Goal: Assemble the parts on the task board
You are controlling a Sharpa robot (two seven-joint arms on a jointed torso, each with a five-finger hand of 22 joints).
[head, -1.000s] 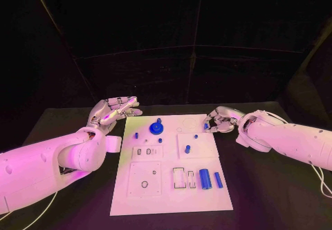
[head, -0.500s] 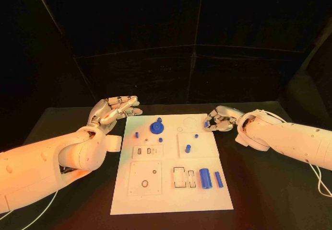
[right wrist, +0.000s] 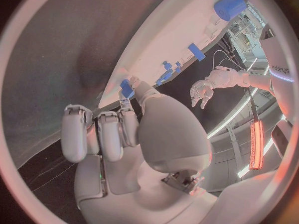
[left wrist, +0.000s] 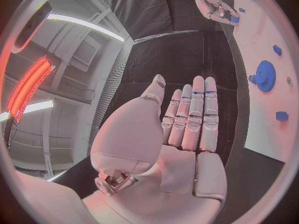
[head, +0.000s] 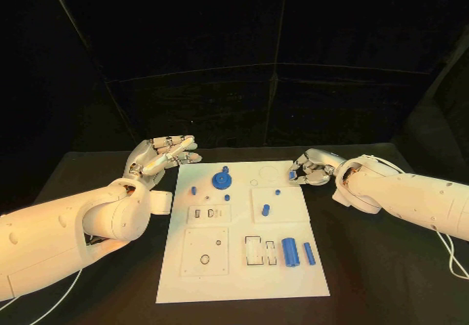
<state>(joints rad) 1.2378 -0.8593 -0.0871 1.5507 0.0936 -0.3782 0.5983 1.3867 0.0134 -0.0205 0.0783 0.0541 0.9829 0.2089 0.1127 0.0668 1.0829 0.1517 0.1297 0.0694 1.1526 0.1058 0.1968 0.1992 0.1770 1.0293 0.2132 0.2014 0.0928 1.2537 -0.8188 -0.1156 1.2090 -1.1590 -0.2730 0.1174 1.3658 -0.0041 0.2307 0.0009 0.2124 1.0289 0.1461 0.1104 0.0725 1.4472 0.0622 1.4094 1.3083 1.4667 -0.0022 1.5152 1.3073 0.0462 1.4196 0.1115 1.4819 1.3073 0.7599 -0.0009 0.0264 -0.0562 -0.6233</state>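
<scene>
Task board [head: 245, 271] lies flat mid-tabletop [head: 371, 271], white. Blue parts on it — a gear [head: 223, 181] near the far end, a fat cylinder [head: 290, 252] and a thin rod [head: 309, 254] side by side nearer the robot. Right hand [head: 311, 170] at the board's far right corner, pinching a small blue part [right wrist: 127, 89] between thumb and finger. Left hand [head: 161, 157] off the board's far left corner — fingers straight, apart, holding nothing.

We see bare table [head: 391, 271] on both sides of the task board [head: 242, 284]. The left hand [head: 161, 156] hangs beside its far left corner, the right hand [head: 311, 169] at its far right edge. The blue gear [head: 221, 181] and, it seems, short pegs [head: 227, 198] stand up between them; the near cylinder [head: 290, 252] lies flat.
</scene>
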